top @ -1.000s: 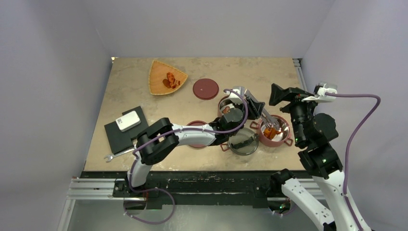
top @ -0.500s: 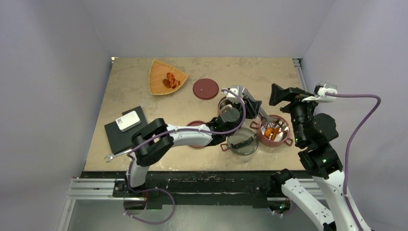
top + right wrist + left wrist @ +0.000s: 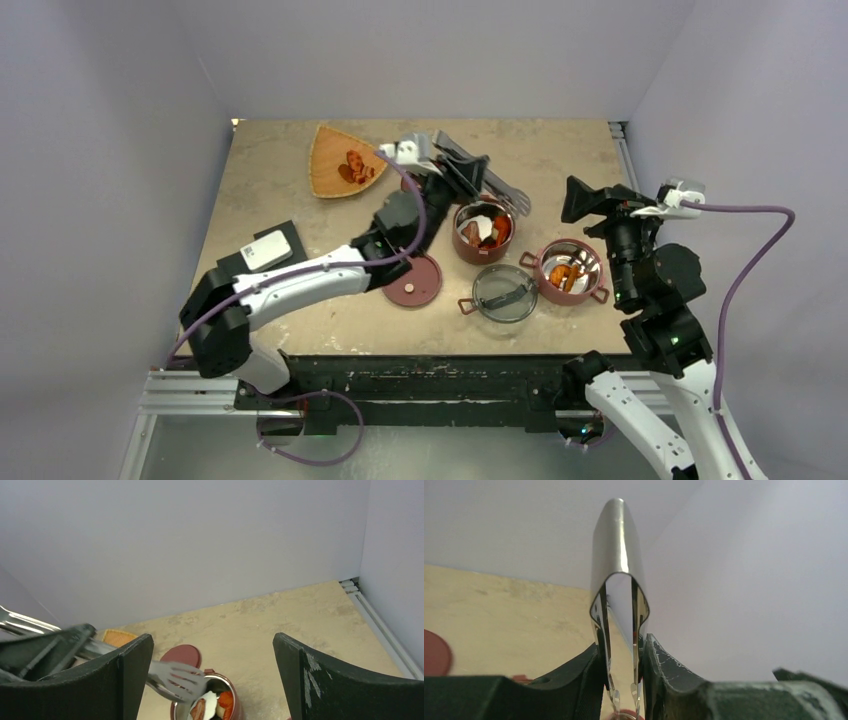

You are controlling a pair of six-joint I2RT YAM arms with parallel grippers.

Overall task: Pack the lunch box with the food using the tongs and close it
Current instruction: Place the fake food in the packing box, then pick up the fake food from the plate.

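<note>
Packing step in hand, tongs (image 3: 497,190) pinched between nearly closed left gripper (image 3: 623,652), tips by far rim of white-slice bowl (image 3: 478,256), right gripper (image 3: 212,647) gaping empty to its right; next, probably fetching pieces (image 3: 355,167) from orange tray (image 3: 325,160), well left.

The left arm (image 3: 300,280) and right arm (image 3: 660,285) are showing white shells between bulky black joints, each trailing a purple cable (image 3: 740,208), while the black gripper fingers (image 3: 669,665) are wearing scuffed, whitish, paint-chipped edges.
</note>
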